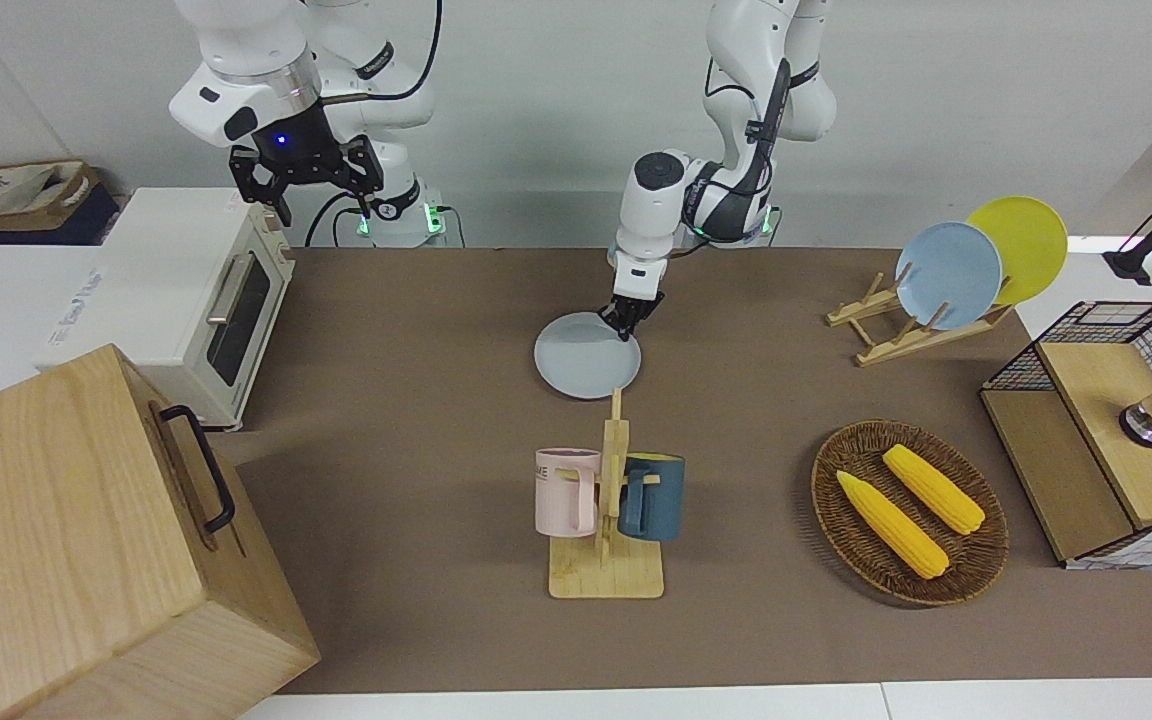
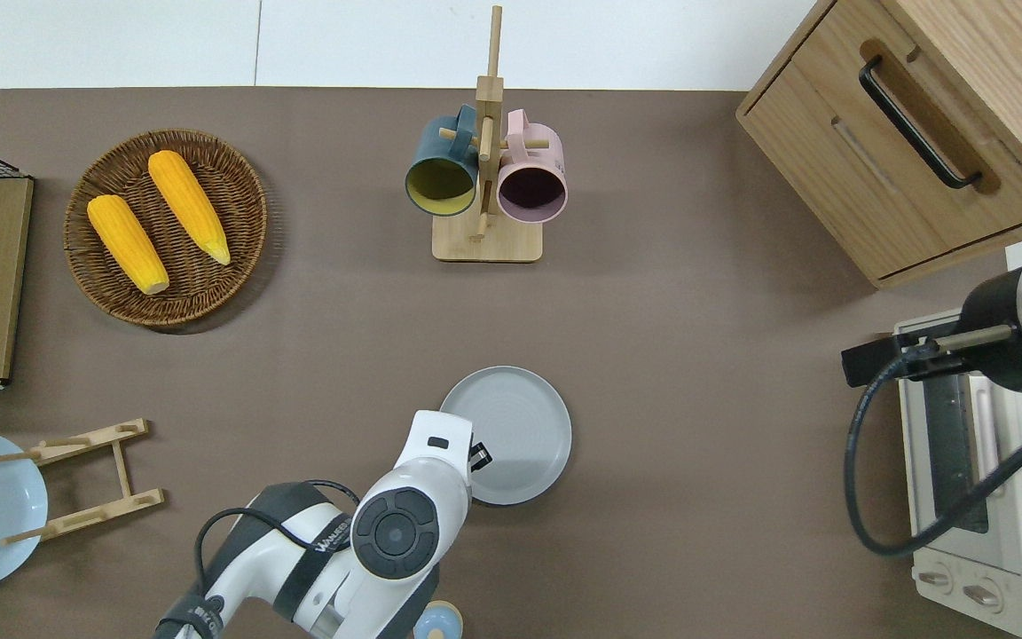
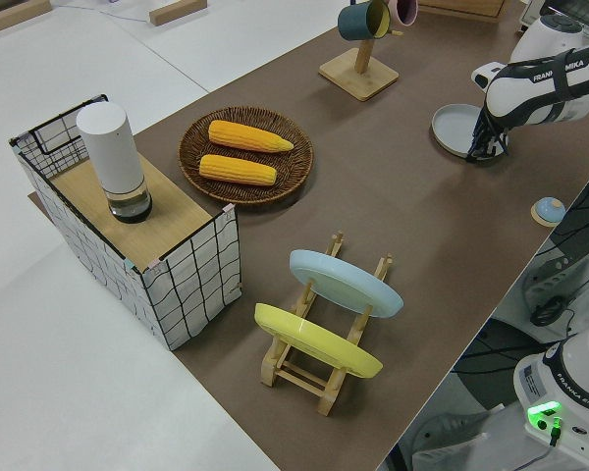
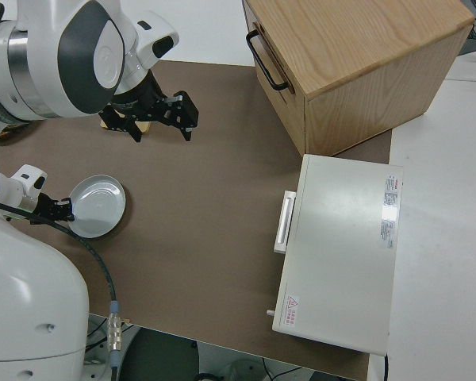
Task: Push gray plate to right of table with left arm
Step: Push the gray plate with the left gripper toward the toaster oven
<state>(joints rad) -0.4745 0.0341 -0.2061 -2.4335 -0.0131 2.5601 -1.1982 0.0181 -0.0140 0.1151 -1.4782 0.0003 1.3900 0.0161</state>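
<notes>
The round pale bluish-gray plate [image 1: 587,354] lies flat mid-bench on the matte brown bench [image 1: 416,400], nearer the robots than the wooden mug rack [image 1: 608,520]; the left gripper [image 1: 626,322] touches its rim, finger spread indeterminable; right arm parked.

Robot lab: two arms [image 1: 726,100] at prop-laden table [image 1: 416,330]

Brown table [image 2: 697,355] with gray plate [image 2: 515,426], mug stand [image 2: 486,240], corn basket [image 2: 165,229], plate rack [image 2: 50,453], wooden cabinet [image 2: 919,133].
</notes>
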